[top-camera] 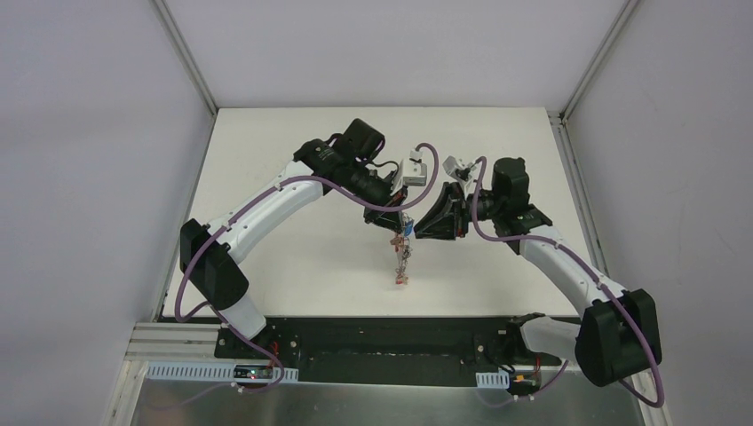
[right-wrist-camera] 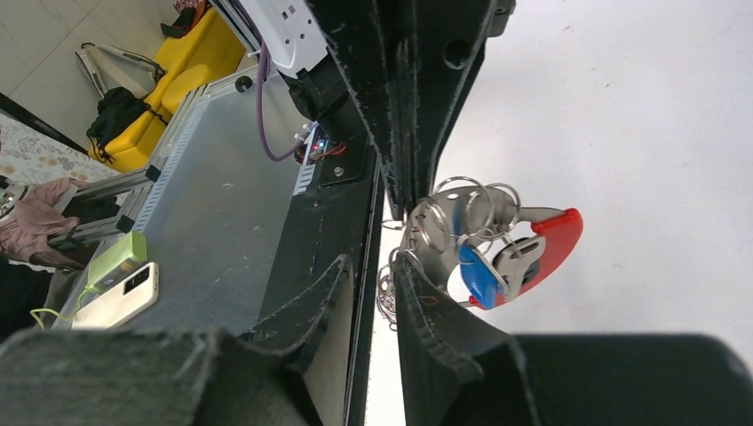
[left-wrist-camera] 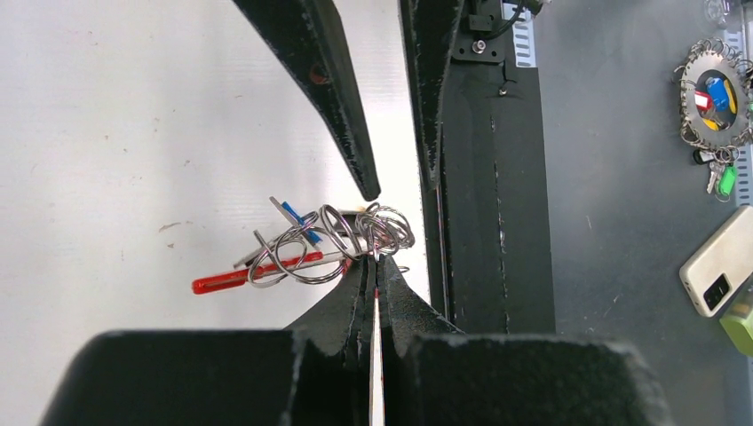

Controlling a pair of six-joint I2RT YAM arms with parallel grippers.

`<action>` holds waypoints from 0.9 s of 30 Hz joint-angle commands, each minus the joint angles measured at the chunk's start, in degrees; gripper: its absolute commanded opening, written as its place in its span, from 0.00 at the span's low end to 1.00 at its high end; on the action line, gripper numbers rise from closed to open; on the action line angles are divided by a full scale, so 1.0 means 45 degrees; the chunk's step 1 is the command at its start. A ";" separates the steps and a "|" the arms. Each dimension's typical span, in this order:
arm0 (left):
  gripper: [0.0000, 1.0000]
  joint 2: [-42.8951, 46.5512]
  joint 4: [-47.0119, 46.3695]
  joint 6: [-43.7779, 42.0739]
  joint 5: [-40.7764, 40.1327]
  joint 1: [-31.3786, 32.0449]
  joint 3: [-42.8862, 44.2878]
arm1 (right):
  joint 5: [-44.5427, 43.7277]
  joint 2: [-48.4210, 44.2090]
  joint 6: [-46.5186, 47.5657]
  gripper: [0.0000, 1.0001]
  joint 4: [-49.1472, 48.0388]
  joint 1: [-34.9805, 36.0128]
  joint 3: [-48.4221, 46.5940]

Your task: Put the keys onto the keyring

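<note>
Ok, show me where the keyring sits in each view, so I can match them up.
Top external: the keyring dangles at the centre of the picture.
Left wrist: the keyring is near the centre, slightly to the left.
Right wrist: the keyring is right of centre, its red band on the right side.
Shared landmark: the black base plate.

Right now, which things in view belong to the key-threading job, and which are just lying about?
Job in hand:
- keyring, pinched by the left gripper
- blue-headed key against its red band
- right gripper, open beside the rings

Lying about:
- phone
- green object next to the phone
- second key bunch on the dark surface off the table
</note>
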State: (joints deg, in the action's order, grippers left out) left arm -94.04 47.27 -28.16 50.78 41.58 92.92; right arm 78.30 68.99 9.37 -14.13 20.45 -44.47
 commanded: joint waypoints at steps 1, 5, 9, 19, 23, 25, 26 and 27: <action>0.00 0.0606 -0.0415 -0.0063 0.0374 -0.0004 0.0165 | 0.0441 -0.0825 0.0494 0.26 0.0182 -0.0011 -0.0626; 0.00 0.0533 -0.0715 0.0483 0.0415 -0.0002 0.0180 | -0.0161 -0.1224 0.0926 0.26 0.0544 0.0090 -0.0610; 0.00 0.0414 -0.1001 0.1164 0.0587 -0.0005 0.0246 | -0.0686 -0.1252 0.1074 0.27 0.0666 0.0187 -0.0589; 0.00 0.0468 -0.1500 0.1986 0.0856 -0.0002 0.0230 | -0.1573 -0.1063 0.1238 0.28 0.0709 0.0452 -0.0589; 0.00 0.0448 -0.1479 0.1957 0.0863 -0.0002 0.0201 | -0.1714 -0.1149 0.1290 0.29 0.0741 0.0418 -0.0586; 0.00 0.0448 -0.1446 0.1936 0.0850 -0.0002 0.0190 | -0.1638 -0.1204 0.1327 0.28 0.0776 0.0393 -0.0611; 0.00 0.0448 -0.1415 0.1905 0.0827 -0.0002 0.0190 | -0.1556 -0.1219 0.1335 0.28 0.0794 0.0365 -0.0624; 0.00 0.0448 -0.1391 0.1881 0.0797 -0.0002 0.0190 | -0.1453 -0.1238 0.1319 0.28 0.0811 0.0330 -0.0643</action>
State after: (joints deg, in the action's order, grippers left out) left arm -94.04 42.24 -20.08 51.22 41.56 92.92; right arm 71.13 64.47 14.04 -9.67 22.22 -44.80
